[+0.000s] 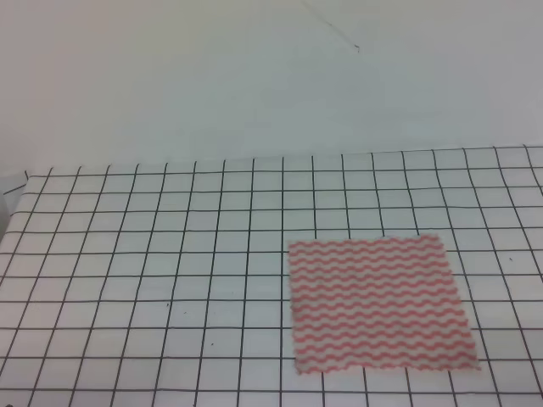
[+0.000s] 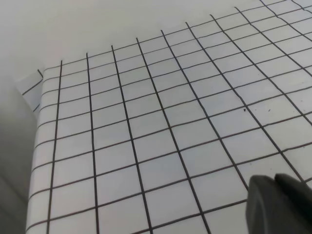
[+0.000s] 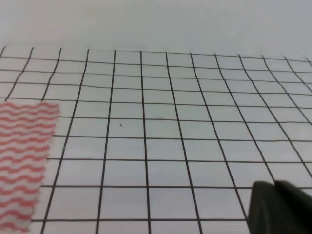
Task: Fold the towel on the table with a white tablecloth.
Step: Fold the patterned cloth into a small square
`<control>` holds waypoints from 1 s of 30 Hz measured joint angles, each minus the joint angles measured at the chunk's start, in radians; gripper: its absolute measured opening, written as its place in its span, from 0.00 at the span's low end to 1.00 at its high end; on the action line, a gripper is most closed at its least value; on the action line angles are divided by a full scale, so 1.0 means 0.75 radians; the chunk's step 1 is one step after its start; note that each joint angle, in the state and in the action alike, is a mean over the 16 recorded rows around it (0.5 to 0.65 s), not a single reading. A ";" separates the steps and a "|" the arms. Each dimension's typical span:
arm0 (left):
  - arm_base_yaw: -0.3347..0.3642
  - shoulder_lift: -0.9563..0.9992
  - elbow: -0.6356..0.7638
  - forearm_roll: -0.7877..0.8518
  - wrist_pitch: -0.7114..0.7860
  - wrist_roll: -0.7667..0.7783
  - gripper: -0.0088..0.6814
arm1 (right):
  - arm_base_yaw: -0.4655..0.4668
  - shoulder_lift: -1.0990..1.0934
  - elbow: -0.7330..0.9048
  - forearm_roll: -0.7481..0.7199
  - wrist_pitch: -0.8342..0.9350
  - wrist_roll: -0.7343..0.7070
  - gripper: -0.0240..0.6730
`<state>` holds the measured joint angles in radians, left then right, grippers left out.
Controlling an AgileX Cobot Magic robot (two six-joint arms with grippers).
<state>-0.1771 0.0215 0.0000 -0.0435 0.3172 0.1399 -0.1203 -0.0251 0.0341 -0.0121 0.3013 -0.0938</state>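
Observation:
The towel (image 1: pixel 377 303), red-pink and white with wavy stripes, lies flat and unfolded on the tablecloth (image 1: pixel 170 254), right of the middle and near the front. Its right edge shows at the left of the right wrist view (image 3: pixel 22 161). The tablecloth is white with a thin black grid and covers the whole table. Neither gripper shows in the high view. In each wrist view only a dark finger tip shows at the bottom right, the left one (image 2: pixel 278 204) and the right one (image 3: pixel 280 207). Both hover over bare tablecloth, holding nothing that I can see.
The table's far edge meets a plain pale wall (image 1: pixel 254 85). The tablecloth's left edge drops off at the left of the left wrist view (image 2: pixel 34 146). A fold of cloth sits at the far left corner (image 1: pixel 13 182).

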 joint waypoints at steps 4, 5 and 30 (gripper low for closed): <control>0.000 0.000 0.000 0.000 0.000 0.000 0.01 | 0.000 0.000 0.000 0.000 0.000 0.000 0.03; 0.000 0.000 0.000 0.000 0.000 0.000 0.01 | 0.000 0.000 0.000 0.000 0.000 0.000 0.03; 0.000 0.000 0.000 -0.005 -0.001 0.000 0.01 | 0.000 0.000 0.000 0.000 0.000 0.000 0.03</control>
<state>-0.1771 0.0215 0.0000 -0.0472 0.3167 0.1399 -0.1203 -0.0251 0.0341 -0.0121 0.3013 -0.0938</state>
